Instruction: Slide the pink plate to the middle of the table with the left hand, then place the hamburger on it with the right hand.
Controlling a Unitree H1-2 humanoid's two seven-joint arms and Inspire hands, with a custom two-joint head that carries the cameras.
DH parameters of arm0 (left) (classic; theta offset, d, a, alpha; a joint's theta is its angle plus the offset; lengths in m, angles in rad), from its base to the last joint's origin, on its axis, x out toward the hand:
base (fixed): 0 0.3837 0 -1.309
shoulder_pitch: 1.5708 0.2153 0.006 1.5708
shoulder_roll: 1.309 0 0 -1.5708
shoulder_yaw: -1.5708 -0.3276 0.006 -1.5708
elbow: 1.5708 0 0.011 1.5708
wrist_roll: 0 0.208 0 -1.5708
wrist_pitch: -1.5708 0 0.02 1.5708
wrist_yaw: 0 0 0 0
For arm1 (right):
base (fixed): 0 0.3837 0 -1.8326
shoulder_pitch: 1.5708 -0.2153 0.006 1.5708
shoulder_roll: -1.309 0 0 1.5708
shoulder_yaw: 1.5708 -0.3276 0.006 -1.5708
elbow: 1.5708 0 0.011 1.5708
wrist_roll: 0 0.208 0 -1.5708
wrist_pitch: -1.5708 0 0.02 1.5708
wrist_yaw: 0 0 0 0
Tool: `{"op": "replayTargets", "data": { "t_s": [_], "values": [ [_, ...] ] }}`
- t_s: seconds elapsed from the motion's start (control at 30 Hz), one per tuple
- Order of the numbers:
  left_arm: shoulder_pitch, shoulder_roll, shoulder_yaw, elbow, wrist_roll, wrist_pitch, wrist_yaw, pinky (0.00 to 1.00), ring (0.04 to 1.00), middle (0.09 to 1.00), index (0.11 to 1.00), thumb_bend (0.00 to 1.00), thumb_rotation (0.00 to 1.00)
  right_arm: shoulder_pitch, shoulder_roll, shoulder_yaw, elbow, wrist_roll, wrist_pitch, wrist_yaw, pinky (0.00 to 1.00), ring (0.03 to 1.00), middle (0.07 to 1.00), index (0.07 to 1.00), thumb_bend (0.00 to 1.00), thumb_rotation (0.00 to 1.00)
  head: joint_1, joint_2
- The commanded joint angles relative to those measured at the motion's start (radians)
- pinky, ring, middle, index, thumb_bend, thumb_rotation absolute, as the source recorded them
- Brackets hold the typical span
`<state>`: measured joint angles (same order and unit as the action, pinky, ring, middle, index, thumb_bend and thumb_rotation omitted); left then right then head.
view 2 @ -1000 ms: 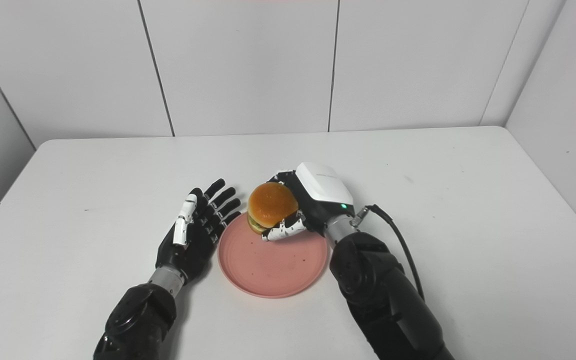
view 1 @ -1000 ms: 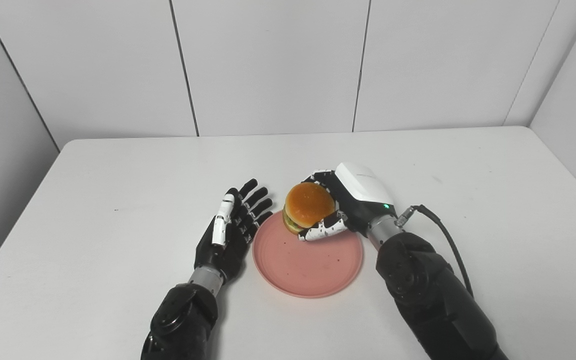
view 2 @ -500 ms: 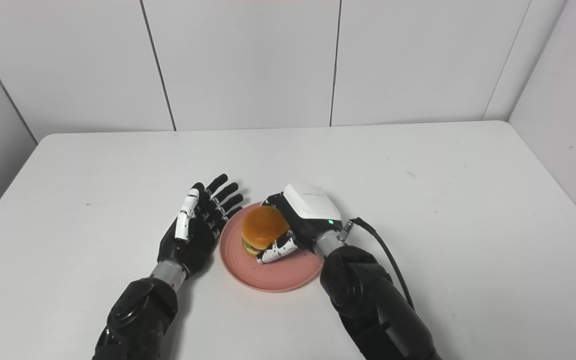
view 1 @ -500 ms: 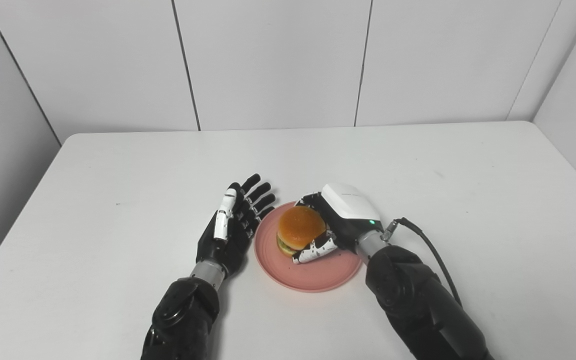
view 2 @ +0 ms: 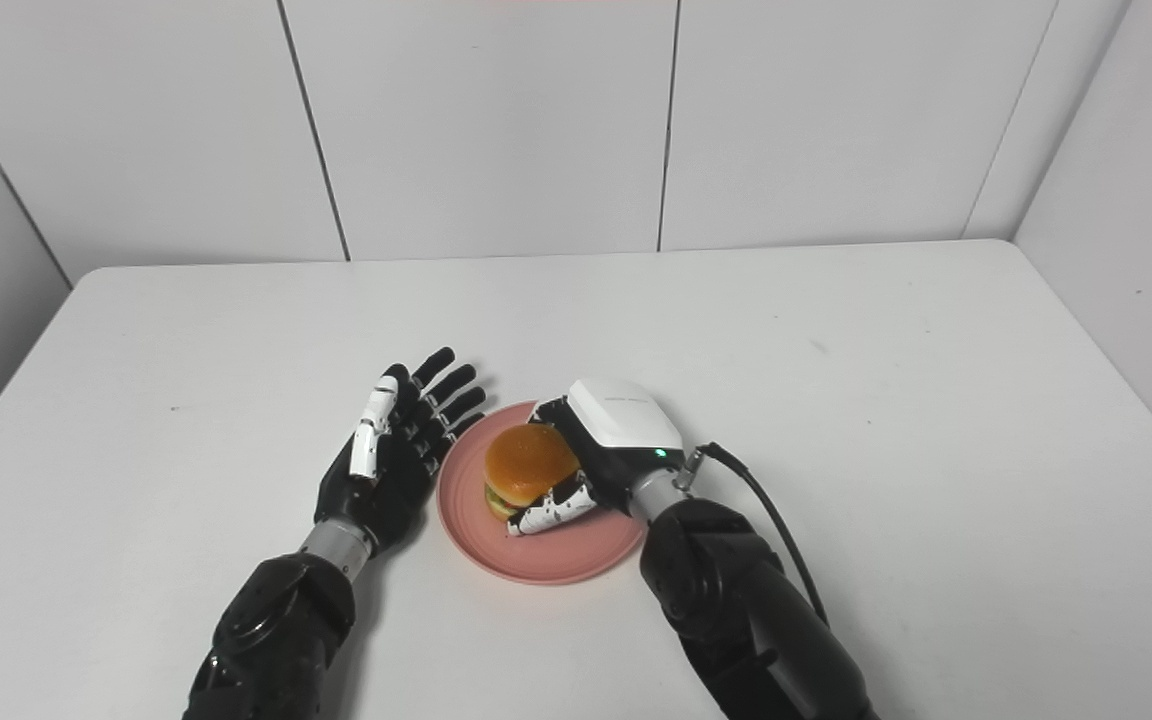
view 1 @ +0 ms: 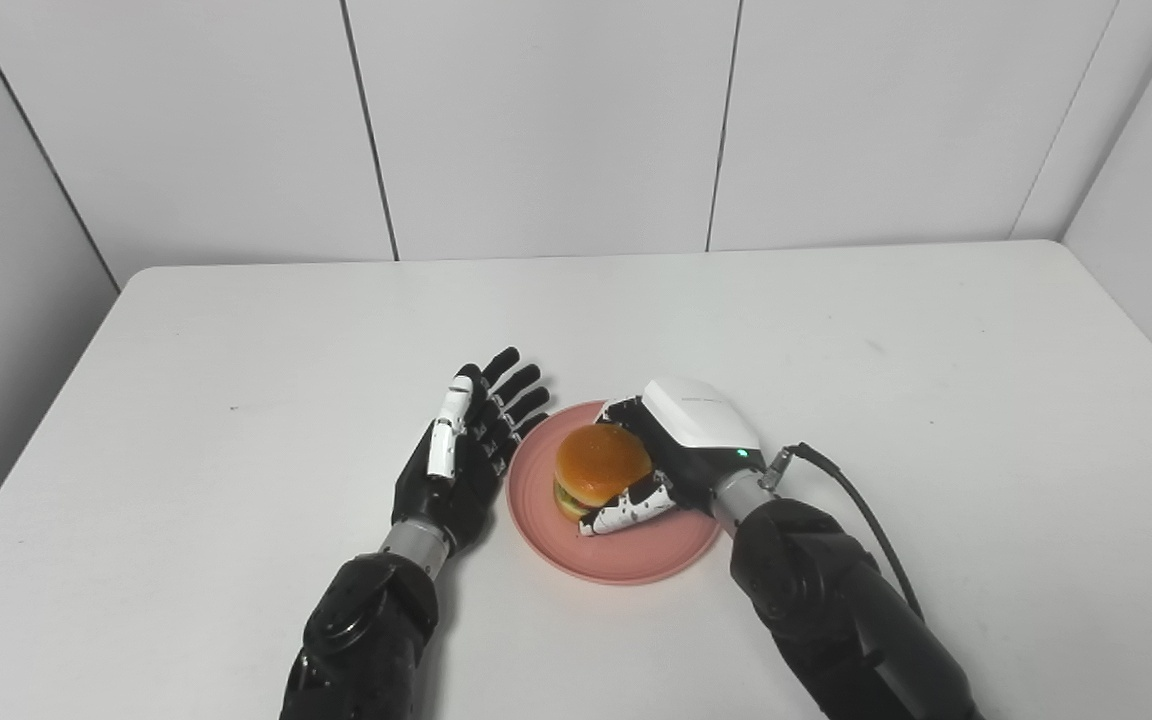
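Right hand (view 1: 681, 455) wrapped around round orange-bun hamburger (view 1: 599, 466) over flat pink plate (view 1: 636, 557); left hand (view 1: 461, 462) beside it, fingers spread, empty.

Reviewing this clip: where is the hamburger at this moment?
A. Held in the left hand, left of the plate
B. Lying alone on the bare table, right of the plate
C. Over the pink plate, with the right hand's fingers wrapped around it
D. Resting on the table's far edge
C: the hamburger sits over the pink plate, gripped by the right hand; the left hand is open beside the plate.
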<state>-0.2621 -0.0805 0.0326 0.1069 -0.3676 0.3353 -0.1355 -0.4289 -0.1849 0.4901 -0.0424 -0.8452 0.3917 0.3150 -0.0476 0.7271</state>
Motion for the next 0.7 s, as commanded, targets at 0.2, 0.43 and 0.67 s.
{"op": "replayTargets", "data": {
  "t_s": [0.2,0.43,0.67],
  "values": [
    [-0.014,-0.004,0.005,-0.013,-0.004,0.035,0.008,0.85,0.881,0.884,0.878,0.34,1.00,-0.031,0.000,-0.002,-0.032,-0.050,0.001,0.020,0.20,0.307,0.450,0.800,0.73,0.53,0.001,0.000],
    [-0.016,-0.005,0.005,-0.012,-0.001,0.035,0.009,0.85,0.880,0.886,0.880,0.34,1.00,-0.030,0.000,-0.009,-0.050,-0.066,-0.001,0.039,0.20,0.307,0.457,0.846,0.77,0.60,0.002,-0.002],
    [-0.016,-0.003,0.005,-0.013,-0.001,0.033,0.007,0.86,0.880,0.884,0.878,0.34,1.00,-0.045,-0.023,0.007,-0.087,-0.146,0.002,0.083,0.29,0.428,0.587,0.854,0.81,0.68,-0.001,0.000]
  ]
}}
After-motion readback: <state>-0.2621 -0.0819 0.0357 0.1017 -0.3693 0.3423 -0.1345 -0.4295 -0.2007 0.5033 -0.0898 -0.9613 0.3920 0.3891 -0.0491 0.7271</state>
